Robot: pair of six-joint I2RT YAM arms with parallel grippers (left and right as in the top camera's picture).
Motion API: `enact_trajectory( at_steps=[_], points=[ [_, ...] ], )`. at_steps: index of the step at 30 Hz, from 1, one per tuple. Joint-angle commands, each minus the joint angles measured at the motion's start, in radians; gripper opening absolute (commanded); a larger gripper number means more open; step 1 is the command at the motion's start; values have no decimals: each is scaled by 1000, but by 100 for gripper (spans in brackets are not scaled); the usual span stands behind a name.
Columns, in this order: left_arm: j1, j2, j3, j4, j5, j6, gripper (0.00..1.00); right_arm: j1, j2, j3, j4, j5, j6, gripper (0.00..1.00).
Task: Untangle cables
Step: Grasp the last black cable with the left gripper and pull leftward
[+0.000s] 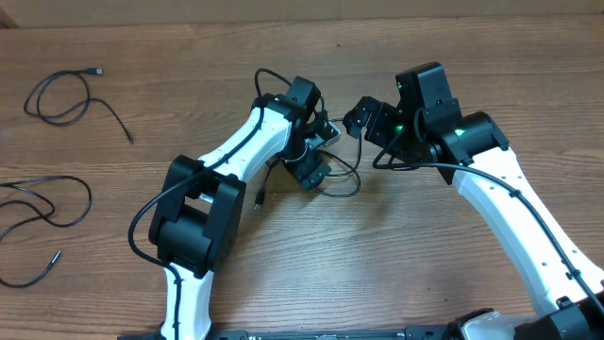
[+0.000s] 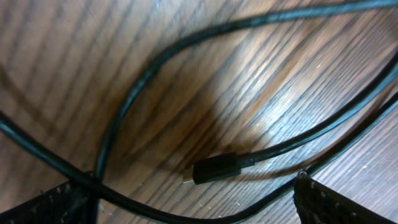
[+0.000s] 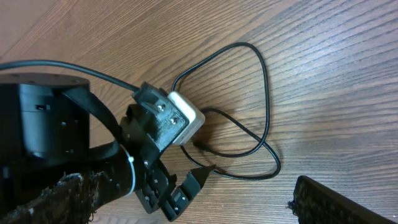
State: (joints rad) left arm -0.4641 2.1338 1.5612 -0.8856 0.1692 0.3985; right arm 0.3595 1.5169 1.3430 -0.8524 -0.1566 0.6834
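Overhead, two cables (image 1: 92,71) near left table (image 1: 472,57) edge, third cable (image 3: 268,99) at left fingers (image 1: 316,173).

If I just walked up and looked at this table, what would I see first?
Probably the two big white-and-black robot arms meeting mid-table, with the left gripper and right gripper both open by a looped thin black cable. Next, two more cables lie apart on the left of the wooden table in the overhead view: an upper cable and a lower cable.
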Motion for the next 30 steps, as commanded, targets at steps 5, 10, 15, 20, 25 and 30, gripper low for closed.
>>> enact_trajectory(
  at_steps=[5,10,15,20,25,30],
  points=[
    [3,-16,-45,26,16,9,100,-8,-2,16,5,7,-3,100],
    [3,-16,-45,64,16,-33,99,-8,-2,16,5,7,-3,100],
    [3,-15,-45,86,16,-58,89,-8,-2,16,5,7,-3,100],
    [3,-13,-53,97,35,-66,82,-8,-2,16,5,7,-3,100],
    [3,-13,-53,112,105,-66,84,-8,-2,16,5,7,-3,100],
    [4,-13,-53,116,101,-66,22,-8,-2,16,5,7,-3,100]
  ],
)
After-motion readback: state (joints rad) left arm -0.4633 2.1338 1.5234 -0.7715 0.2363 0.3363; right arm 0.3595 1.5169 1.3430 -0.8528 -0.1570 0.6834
